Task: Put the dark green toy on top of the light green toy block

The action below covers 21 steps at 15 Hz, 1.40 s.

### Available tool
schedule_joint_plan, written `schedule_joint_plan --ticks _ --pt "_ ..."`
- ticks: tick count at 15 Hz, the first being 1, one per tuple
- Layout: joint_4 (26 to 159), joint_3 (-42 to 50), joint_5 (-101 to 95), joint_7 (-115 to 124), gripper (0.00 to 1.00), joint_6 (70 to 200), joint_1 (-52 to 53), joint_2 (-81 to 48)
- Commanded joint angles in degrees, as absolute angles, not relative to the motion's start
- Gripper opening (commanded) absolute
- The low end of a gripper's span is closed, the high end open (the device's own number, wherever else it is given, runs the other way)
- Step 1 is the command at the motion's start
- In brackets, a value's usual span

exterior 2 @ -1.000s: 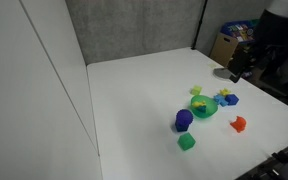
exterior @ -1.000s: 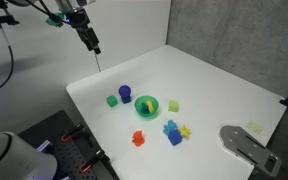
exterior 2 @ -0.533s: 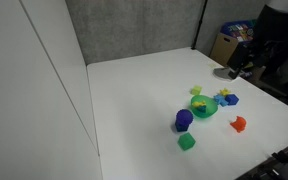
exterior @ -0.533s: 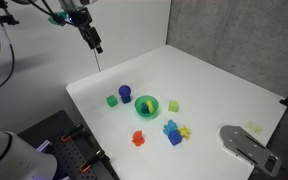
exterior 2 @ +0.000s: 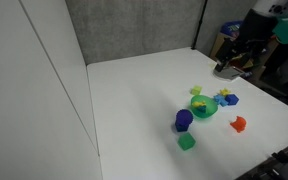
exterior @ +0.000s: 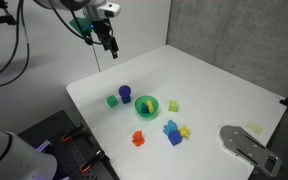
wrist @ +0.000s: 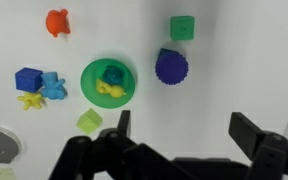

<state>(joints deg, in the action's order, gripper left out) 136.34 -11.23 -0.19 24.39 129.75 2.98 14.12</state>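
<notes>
The dark green toy (wrist: pixel 112 74) lies inside a bright green bowl (wrist: pixel 91 72), next to a small yellow toy (wrist: pixel 109 91). The bowl also shows in both exterior views (exterior: pixel 146 107) (exterior 2: pixel 202 107). The light green toy block (wrist: pixel 89 121) sits on the white table beside the bowl and shows in both exterior views (exterior: pixel 173 104) (exterior 2: pixel 196 90). My gripper (wrist: pixel 184 132) is open and empty, high above the table and clear of every toy; it also shows in both exterior views (exterior: pixel 111 47) (exterior 2: pixel 227 66).
A mid-green cube (wrist: pixel 182 27), a purple round piece (wrist: pixel 171 67), a red toy (wrist: pixel 57 21), blue pieces (wrist: pixel 39 81) and a yellow toy (wrist: pixel 29 100) surround the bowl. A grey metal part (exterior: pixel 246 143) lies at the table's corner. Grey walls stand behind the table.
The arm has moved a little way over the table. The gripper stays open. The toys have not moved.
</notes>
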Motion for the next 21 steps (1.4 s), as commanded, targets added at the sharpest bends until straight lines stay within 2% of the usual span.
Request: schedule_joint_plan --ticks 1,21 --pt "134.11 -7.32 5.93 16.62 1.00 132.57 3.61 8.77" --pt "126.61 1.87 -1.43 16.66 1.00 152.23 3.62 -23.12"
